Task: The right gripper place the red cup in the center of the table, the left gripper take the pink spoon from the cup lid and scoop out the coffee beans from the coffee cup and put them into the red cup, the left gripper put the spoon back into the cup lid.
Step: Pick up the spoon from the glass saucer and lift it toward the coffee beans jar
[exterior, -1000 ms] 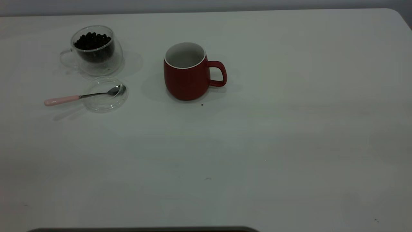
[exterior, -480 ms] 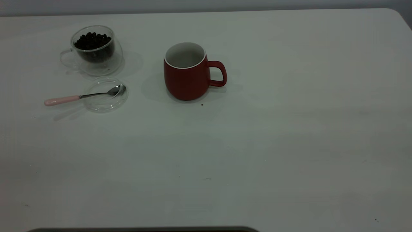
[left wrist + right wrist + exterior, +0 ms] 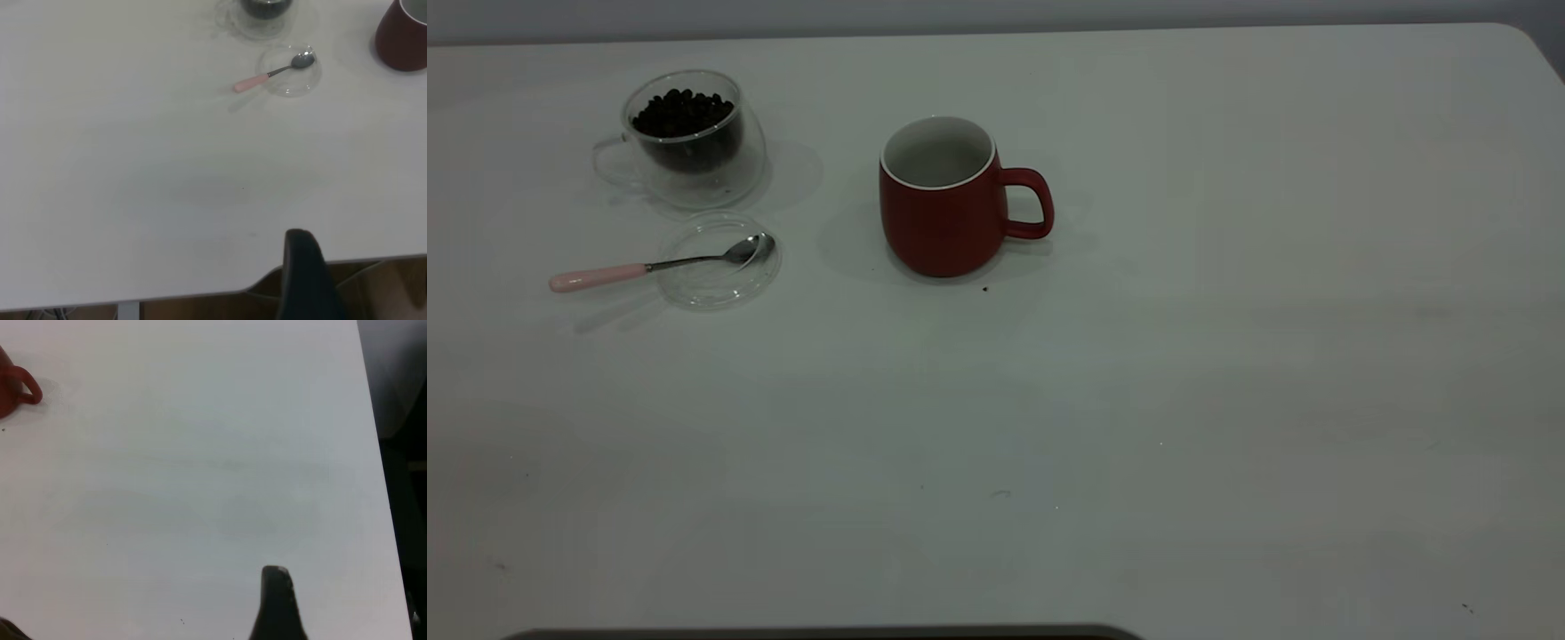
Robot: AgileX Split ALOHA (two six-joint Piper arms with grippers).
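I see dark-red cup (image 3: 943, 209) white inside, pink-handled silver spoon (image 3: 660, 264), near-black beans (image 3: 683, 113), plain white table (image 3: 1138, 400)

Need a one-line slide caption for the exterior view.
Red cup stands toward the back of the table; pink spoon rests across the cup lid beside the bean-filled coffee cup.

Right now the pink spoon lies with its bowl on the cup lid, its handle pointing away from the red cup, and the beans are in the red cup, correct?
Not quite. The coffee beans are in the coffee cup; the red cup looks empty in the exterior view. The pink spoon does lie on the cup lid as described.
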